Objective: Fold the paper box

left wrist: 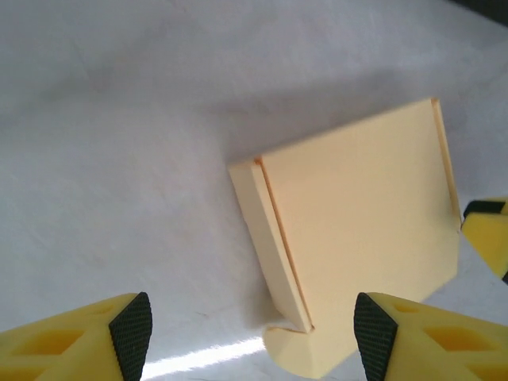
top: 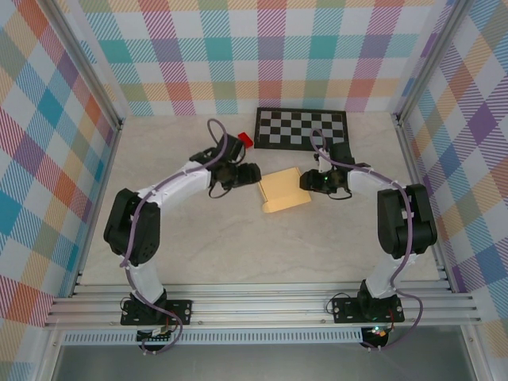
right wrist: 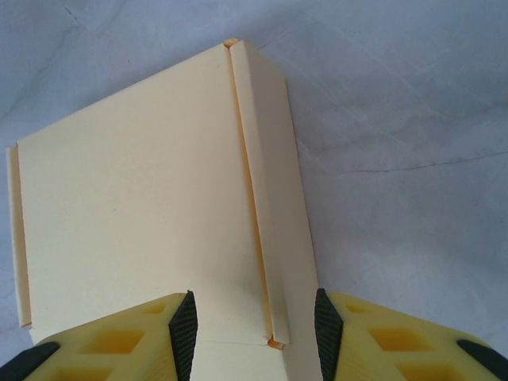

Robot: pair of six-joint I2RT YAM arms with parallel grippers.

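The paper box (top: 284, 190) is a pale yellow-orange flat card box lying on the table between both arms. My left gripper (top: 252, 176) is at its left edge, open. In the left wrist view the left gripper (left wrist: 252, 333) has wide-apart pads, and the box (left wrist: 357, 222) lies just ahead with its near corner and a rounded tab between them, untouched. My right gripper (top: 305, 181) is at the box's right edge. In the right wrist view the right gripper (right wrist: 255, 329) stands part open over the box (right wrist: 135, 206), straddling its folded side wall (right wrist: 274, 198).
A black-and-white checkerboard mat (top: 300, 128) lies behind the box, and a small red block (top: 244, 140) sits at its left end. Plaid walls close in three sides, and aluminium rails (top: 262, 305) run along the near edge.
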